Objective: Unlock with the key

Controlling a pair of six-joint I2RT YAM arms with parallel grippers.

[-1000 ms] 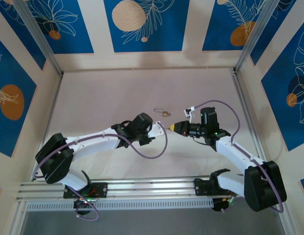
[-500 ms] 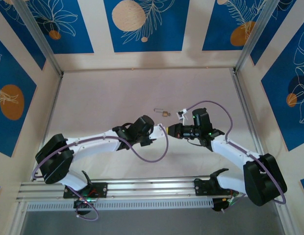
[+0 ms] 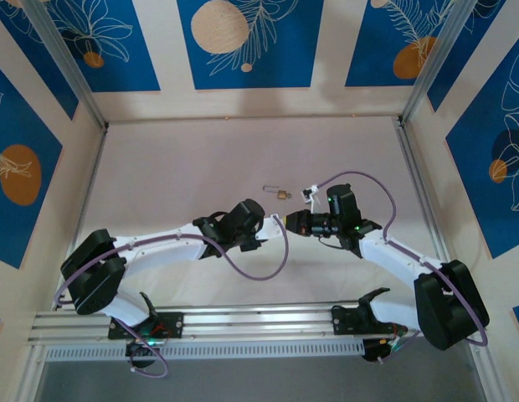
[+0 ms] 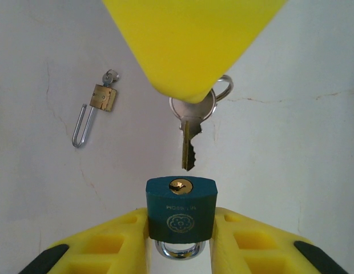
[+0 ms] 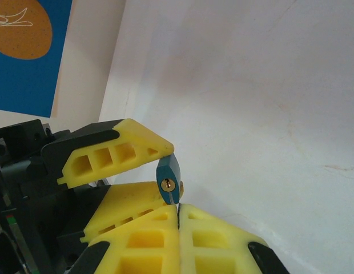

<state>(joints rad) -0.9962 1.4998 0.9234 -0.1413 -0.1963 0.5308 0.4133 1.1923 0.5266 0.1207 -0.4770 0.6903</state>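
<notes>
A dark teal padlock (image 4: 180, 208) is gripped by its sides in the left end effector (image 4: 180, 231), keyhole face turned outward and the shackle tucked between the fingers. The right end effector (image 5: 178, 220) is pressed closed on the head of a silver key (image 4: 190, 137), whose blade is pointed at the keyhole, with the tip just short of it. Both are held above the pale worktop (image 4: 291, 142) near its middle. A small brass padlock (image 4: 103, 98) is seen lying on the worktop nearby.
</notes>
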